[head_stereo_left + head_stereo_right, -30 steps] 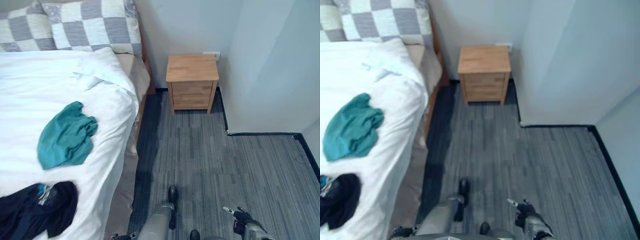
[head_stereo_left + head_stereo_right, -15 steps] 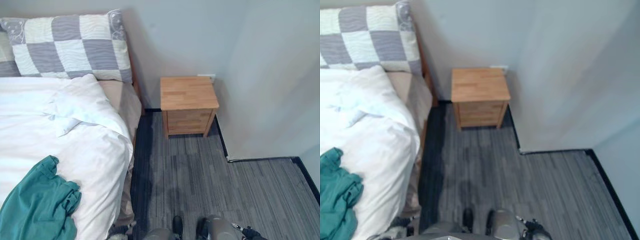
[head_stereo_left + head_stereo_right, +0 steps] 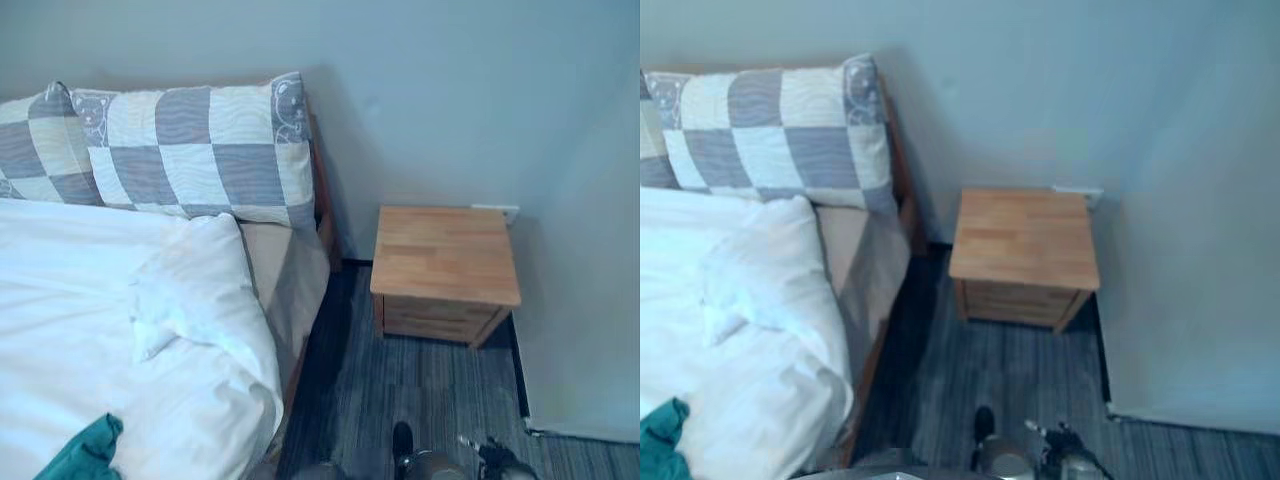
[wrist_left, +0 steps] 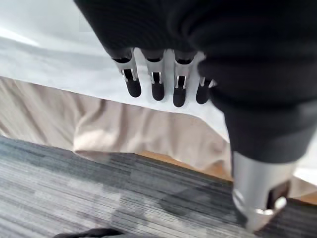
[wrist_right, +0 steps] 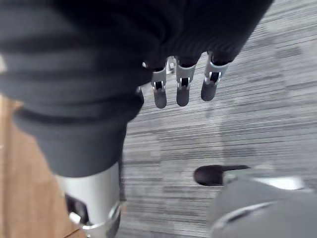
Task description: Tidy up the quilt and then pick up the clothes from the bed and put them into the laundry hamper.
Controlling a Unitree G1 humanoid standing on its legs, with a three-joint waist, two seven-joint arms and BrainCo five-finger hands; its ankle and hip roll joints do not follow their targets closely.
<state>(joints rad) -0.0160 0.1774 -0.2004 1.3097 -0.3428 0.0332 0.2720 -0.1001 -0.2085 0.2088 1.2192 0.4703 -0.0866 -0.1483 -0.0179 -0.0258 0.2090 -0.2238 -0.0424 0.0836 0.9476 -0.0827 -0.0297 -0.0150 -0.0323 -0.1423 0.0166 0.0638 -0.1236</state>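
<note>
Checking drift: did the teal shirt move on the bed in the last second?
No. The teal shirt keeps its spot below the quilt fold; bed, pillows and nightstand all shifted together, so the camera moved.

Two checked pillows (image 3: 190, 150), grey and cream squares, are leaning against the wall at the head of the bed, one overlapping the other at the far left; a beige sheet (image 3: 285, 280) is showing below them and hanging down the side of the mattress; a strip of wooden bed frame (image 3: 322, 215) is running just beside the nearer pillow's edge; a light wooden nightstand (image 3: 445, 270) is standing on the grey striped carpet (image 3: 400, 390) close to the bed, its back against the pale wall (image 3: 450, 90); a white socket plate (image 3: 500, 211) is sitting on the wall just behind its far corner; a dark skirting line (image 3: 520, 385) is running along the wall's foot.
</note>
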